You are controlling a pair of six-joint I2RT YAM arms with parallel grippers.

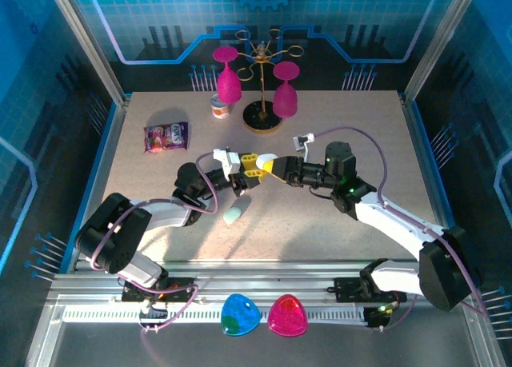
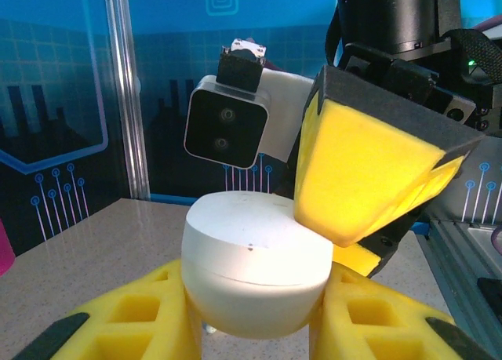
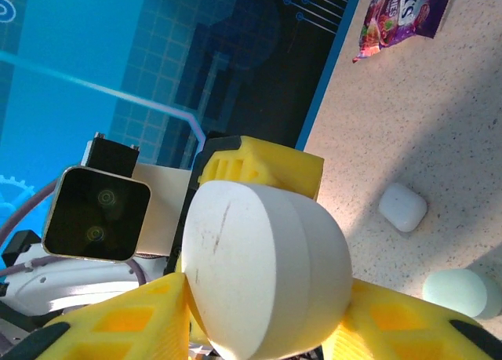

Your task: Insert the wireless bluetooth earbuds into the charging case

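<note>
Held aloft above the speckled table [image 1: 352, 127], clamped firmly in the left gripper [image 2: 255, 317]: a glossy white pebble-shaped plastic charging case [image 2: 251, 250], lid closed, with the right gripper [image 3: 263, 329] straddling it too, squeezing or merely touching impossible to tell. Likely light, rigid and slippery; best pinched across the flatter faces beside the seam, not the rounded ends.

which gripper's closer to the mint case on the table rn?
Left. The left gripper, holding the white case, sits just beyond the mint case. The right gripper is farther off to the right, on the white case's other side.
</note>
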